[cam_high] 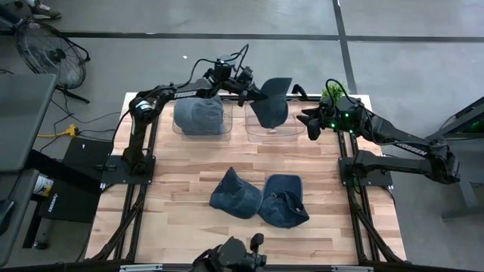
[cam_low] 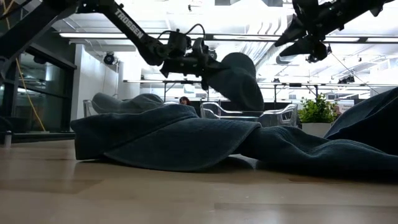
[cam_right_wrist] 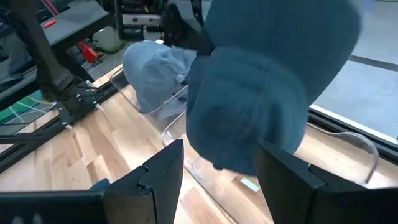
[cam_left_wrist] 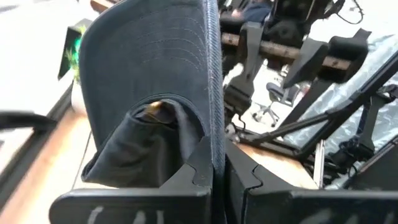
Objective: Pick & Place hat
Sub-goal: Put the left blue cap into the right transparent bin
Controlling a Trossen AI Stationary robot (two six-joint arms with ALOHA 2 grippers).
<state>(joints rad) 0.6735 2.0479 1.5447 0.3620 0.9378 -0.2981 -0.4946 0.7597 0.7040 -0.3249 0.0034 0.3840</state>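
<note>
Hat [cam_high: 272, 102] hangs pinched in the left gripper [cam_high: 253, 92] above a clear bin [cam_high: 295, 130]; the right wrist view shows the right gripper [cam_right_wrist: 217, 165] part open.

The left gripper [cam_high: 255, 92] holds a dark blue denim hat [cam_high: 274, 104] above the right clear plastic bin [cam_high: 296, 130] — the left clear bin [cam_high: 178, 127] holds a lighter one; two lie nearer, mid-table.

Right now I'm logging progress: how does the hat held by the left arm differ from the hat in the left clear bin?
The held hat hangs in the air, clamped by the left gripper above the right clear bin; the binned hat rests inside the left clear bin, touched by no gripper. The held hat hangs brim-up; the binned one sits slumped. Both are blue denim, the held one dark, the binned one lighter.
</note>
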